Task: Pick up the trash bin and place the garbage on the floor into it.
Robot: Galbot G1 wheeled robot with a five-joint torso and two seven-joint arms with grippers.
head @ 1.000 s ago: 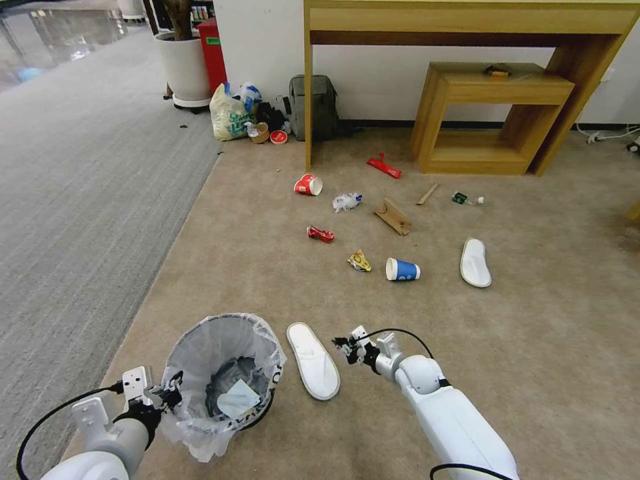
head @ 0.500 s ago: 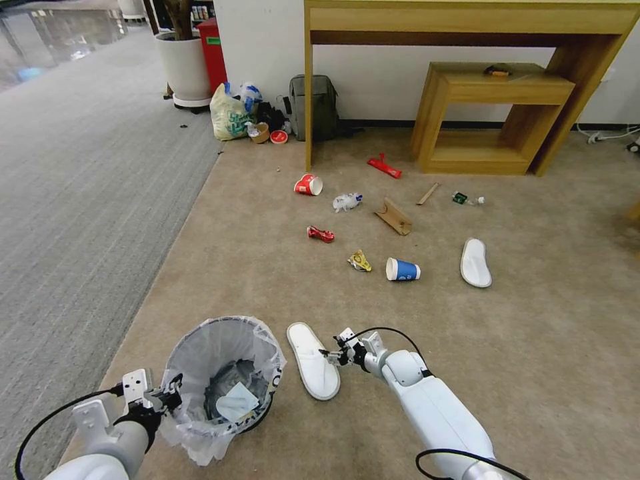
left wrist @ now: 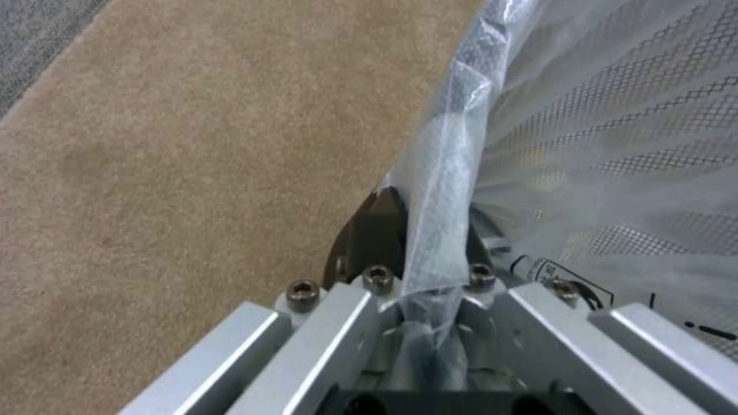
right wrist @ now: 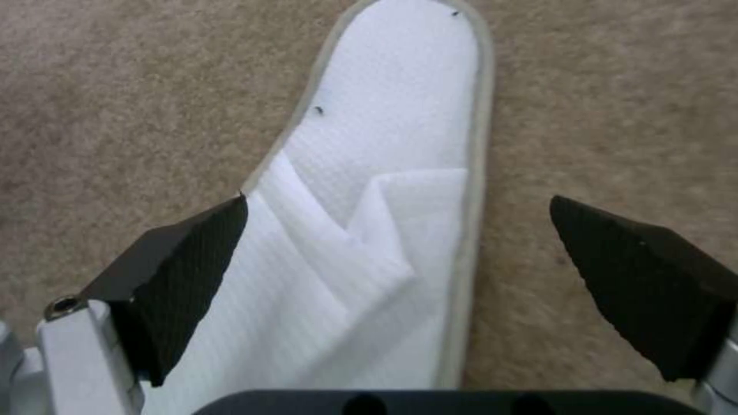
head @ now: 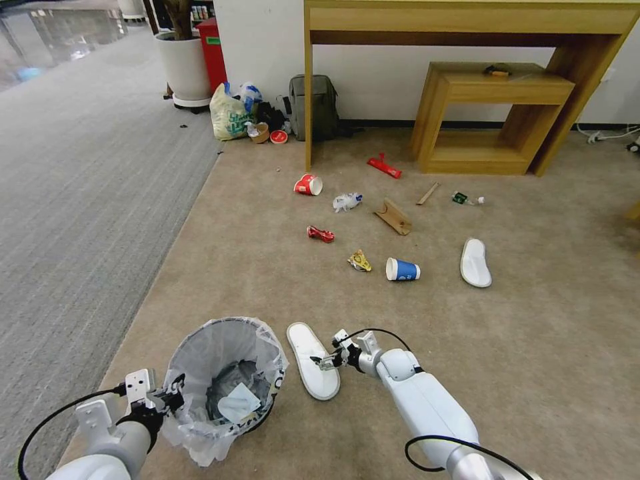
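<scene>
The small black trash bin (head: pixel 257 417), lined with a white printed bag (left wrist: pixel 607 144), stands low in the head view on the beige floor (head: pixel 533 347). My left gripper (head: pixel 170 395) is shut on the bin's bagged rim (left wrist: pixel 438 173). Just right of the bin lies a white slipper (head: pixel 311 360) (right wrist: pixel 384 190). My right gripper (head: pixel 327 360) hangs open right over it, one finger above its folded strap, the other over the carpet. Farther out lie a blue cup (head: pixel 402 269), a second slipper (head: pixel 475 262), a crushed red can (head: pixel 320 233), a red cup (head: pixel 308 185) and wrappers.
A wooden desk (head: pixel 467 20) with a low shelf unit (head: pixel 497 117) stands at the far wall. A grey backpack (head: pixel 313 107), a yellowish shopping bag (head: pixel 229 115), a white plant pot (head: pixel 183 67) and a red bin (head: pixel 213 50) sit far left. Grey ribbed carpet (head: pixel 80 187) borders the left.
My right gripper has moved left and down from beside the slipper to right over it. The left gripper and the bin have barely shifted.
</scene>
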